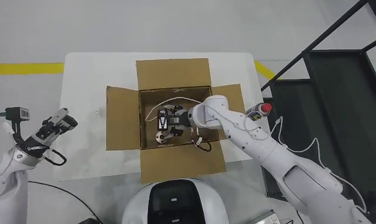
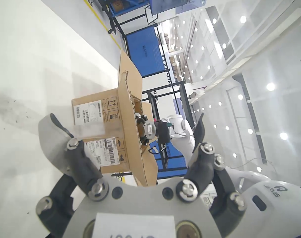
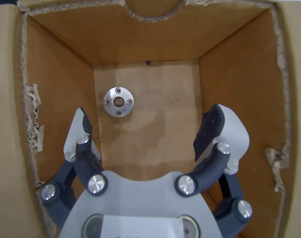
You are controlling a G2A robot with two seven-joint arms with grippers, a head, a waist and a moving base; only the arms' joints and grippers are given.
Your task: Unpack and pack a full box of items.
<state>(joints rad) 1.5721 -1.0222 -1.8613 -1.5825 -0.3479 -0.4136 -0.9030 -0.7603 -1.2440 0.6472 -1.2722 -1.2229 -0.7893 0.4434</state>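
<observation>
At the left edge of the white desk (image 1: 88, 77) hangs the left tool (image 2: 126, 122), its two fingers wide apart, well apart from the brown cardboard box (image 1: 174, 74). The box stands in the middle of the desk with its four flaps folded outward. The right tool (image 3: 148, 110) is down inside the box, its fingers also apart, gripping nothing. On the box floor lies a round silver metal flange with small holes (image 3: 118, 102), near one finger but not touching it. Beside the right flap lies a small cylinder with a red end (image 1: 259, 110).
</observation>
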